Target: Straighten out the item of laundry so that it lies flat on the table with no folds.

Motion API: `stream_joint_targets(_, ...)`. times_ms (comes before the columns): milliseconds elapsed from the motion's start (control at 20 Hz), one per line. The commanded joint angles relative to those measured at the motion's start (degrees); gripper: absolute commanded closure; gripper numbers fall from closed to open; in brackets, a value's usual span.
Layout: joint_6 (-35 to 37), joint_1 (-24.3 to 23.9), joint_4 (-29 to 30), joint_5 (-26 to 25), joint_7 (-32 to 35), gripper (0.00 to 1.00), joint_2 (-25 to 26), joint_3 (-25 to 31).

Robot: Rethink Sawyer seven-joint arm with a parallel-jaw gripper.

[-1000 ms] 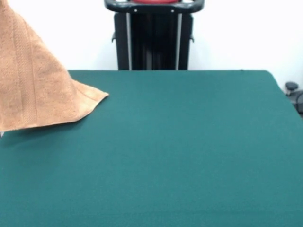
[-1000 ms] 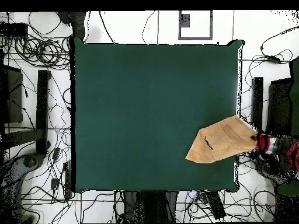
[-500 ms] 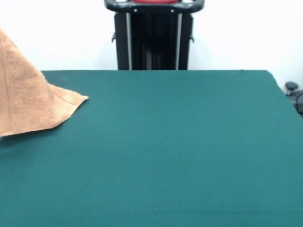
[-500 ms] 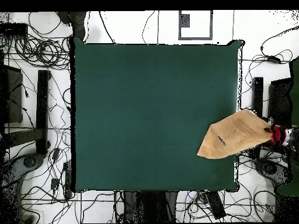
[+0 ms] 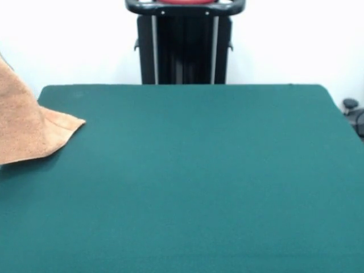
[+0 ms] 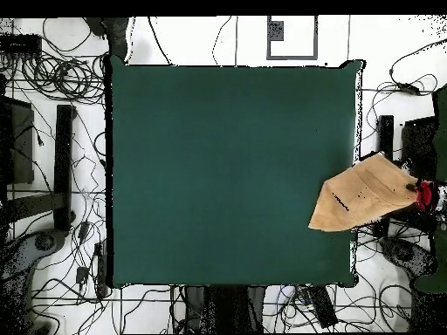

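One towel (image 5: pixel 25 128) corner in gripper (image 6: pixel 422 194)

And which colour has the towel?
Light orange-tan; the towel shows best in the overhead view.

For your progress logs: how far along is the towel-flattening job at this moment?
Nothing looks done. The towel hangs bunched from the gripper, lifted beyond the table edge, only one corner over the felt. The gripper holds it by a corner. Left: bring it back, spread it flat, no folds.
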Motion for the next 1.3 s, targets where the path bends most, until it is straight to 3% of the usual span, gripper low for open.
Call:
stream_joint_targets(50,7.78,1.26,-1.59,-2.99,-14.45,1.00,-4.19,6.36)
stream_joint_targets(400,15.35,2.41,-16.42,-7.43,-20.72,1.00,8.81,9.96)
stream_joint_targets(600,19.44,3.35,-22.49,-9.38,-23.22,1.00,13.12,11.46)
stream_joint_targets(1300,20.97,3.14,-25.44,-10.24,-24.41,1.00,16.31,12.88)
